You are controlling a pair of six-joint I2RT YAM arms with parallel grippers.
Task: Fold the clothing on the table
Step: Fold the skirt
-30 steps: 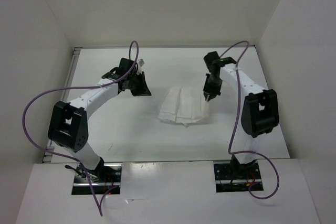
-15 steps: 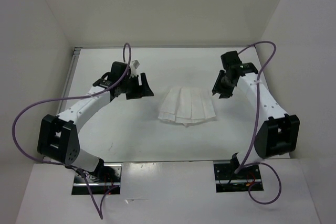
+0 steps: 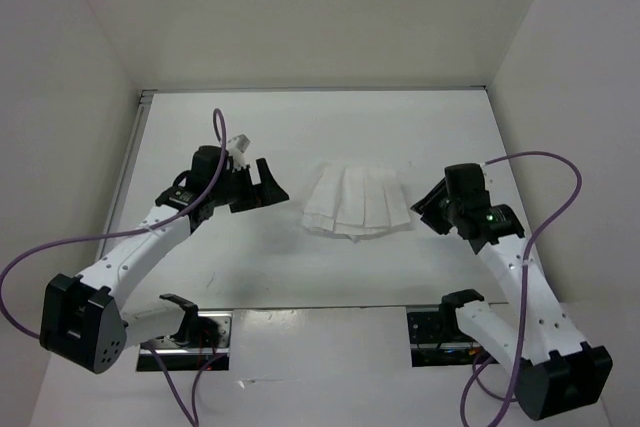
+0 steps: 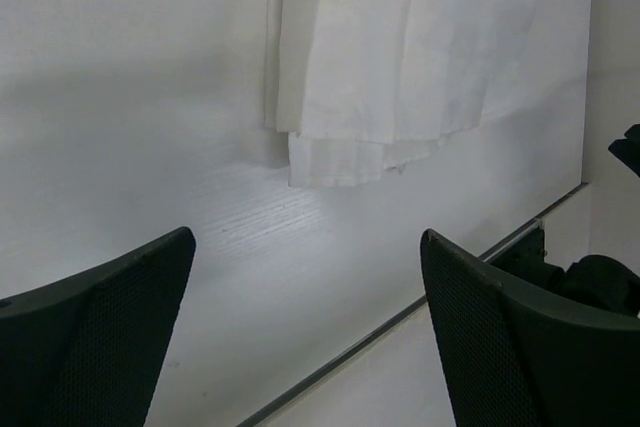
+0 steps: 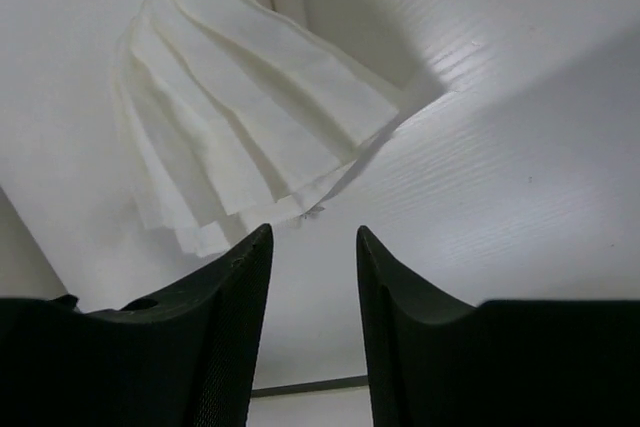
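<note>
Glossy white table (image 3: 300, 132); folded, pleated white clothing (image 3: 356, 202) lies flat near its centre.

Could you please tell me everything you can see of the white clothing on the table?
The clothing is a thin white fabric piece, folded into a compact, roughly fan-shaped stack with pleat-like creases and layered lower edges. It lies flat near the middle of the table, between the left gripper and right gripper; neither touches it.

no readable text, no labels, no numbers
</note>
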